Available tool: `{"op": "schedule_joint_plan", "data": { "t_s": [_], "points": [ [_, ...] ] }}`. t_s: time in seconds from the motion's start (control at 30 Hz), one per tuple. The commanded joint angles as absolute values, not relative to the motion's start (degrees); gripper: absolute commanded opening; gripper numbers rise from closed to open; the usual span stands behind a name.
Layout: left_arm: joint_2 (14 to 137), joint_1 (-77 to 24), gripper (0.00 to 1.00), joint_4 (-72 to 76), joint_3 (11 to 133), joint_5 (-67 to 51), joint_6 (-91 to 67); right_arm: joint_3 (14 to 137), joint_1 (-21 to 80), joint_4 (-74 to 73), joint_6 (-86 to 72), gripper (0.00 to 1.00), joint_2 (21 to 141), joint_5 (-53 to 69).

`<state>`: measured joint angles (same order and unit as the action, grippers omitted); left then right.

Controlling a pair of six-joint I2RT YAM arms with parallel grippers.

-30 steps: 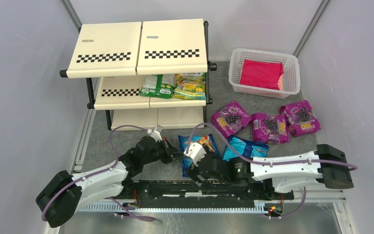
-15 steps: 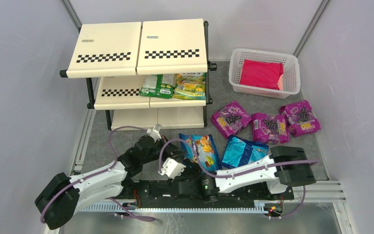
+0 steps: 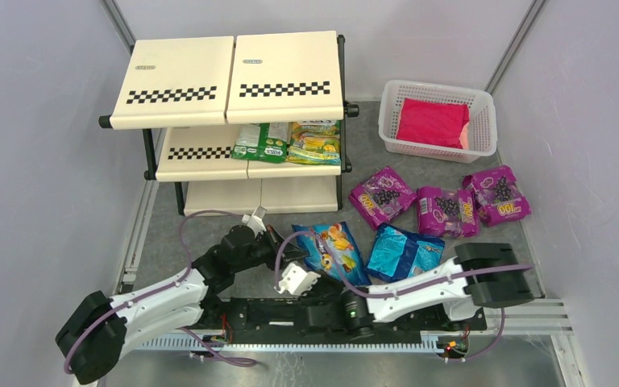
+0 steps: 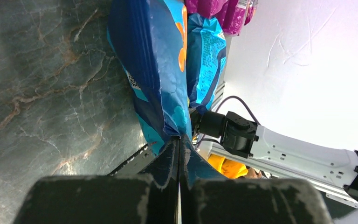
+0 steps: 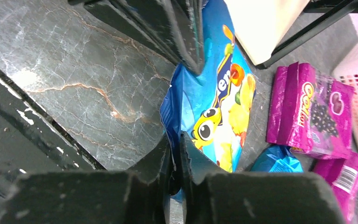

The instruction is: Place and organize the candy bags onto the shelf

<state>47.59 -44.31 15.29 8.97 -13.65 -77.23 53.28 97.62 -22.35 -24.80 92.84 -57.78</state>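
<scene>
Pinching blue fruit bag (image 3: pixel 337 246) in front of shelf (image 3: pixel 185 81): left gripper (image 4: pixel 179 137) clenched on sealed edge, right gripper (image 5: pixel 175 139) likewise on corner. Likely light, slippery, soft; seams best hold.

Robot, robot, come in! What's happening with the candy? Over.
Left gripper and right gripper both shut on one blue candy bag. Not yet on the shelf. Second blue bag close beside it.
</scene>
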Motion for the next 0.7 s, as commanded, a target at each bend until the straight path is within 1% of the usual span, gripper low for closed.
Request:
{"op": "schedule_joint_plan", "data": {
  "t_s": [0.0, 0.03, 0.07, 0.1, 0.13, 0.17, 0.23, 0.27, 0.33, 0.47, 0.57, 0.67],
  "points": [
    [45.50, -43.52, 0.04, 15.45, 11.50, -14.06, -82.43, 44.60, 97.74, -4.25, -9.97, 0.08, 83.45, -54.02],
    [45.07, -43.51, 0.11, 14.39, 11.63, -13.95, -82.59, 42.27, 97.67, -0.68, -6.61, 0.05, 81.88, -52.38],
    [44.45, -43.45, 0.22, 13.10, 11.87, -13.63, -82.50, 40.35, 97.45, 3.35, -3.80, 0.02, 80.32, -50.52],
    [43.68, -43.42, 0.37, 11.32, 12.13, -13.11, -82.20, 39.12, 97.38, 6.34, -0.90, 0.00, 79.03, -48.18],
    [42.62, -43.44, 0.52, 9.20, 12.47, -12.50, -81.92, 37.74, 97.38, 8.94, 2.13, 0.00, 78.09, -46.40],
    [41.48, -43.48, 0.70, 6.89, 12.97, -11.80, -81.57, 36.67, 97.34, 10.92, 3.84, 0.00, 77.14, -45.32],
    [39.20, -43.42, 0.88, 2.34, 13.40, -10.69, -81.39, 34.85, 96.71, 14.57, 6.39, 0.00, 76.10, -43.27],
    [38.14, -43.48, 0.93, 0.68, 13.51, -10.31, -81.55, 34.40, 96.41, 15.73, 7.24, 0.00, 75.93, -42.36],
    [36.61, -43.50, 0.99, -4.23, 13.35, -9.71, -83.25, 34.14, 95.54, 17.21, 8.20, 0.00, 76.11, -41.44],
    [37.53, -43.51, 1.00, -3.93, 11.68, -10.26, -85.66, 33.85, 94.30, 19.71, 9.28, 0.00, 76.48, -39.69],
    [43.16, -43.51, 1.00, -0.36, 11.97, -12.78, -85.05, 32.90, 93.67, 21.90, 10.17, 0.00, 76.06, -37.94],
    [51.33, -43.57, 1.00, 3.65, 15.13, -15.16, -81.75, 32.53, 93.17, 22.63, 10.50, 0.00, 75.86, -36.19]
  ]
}}
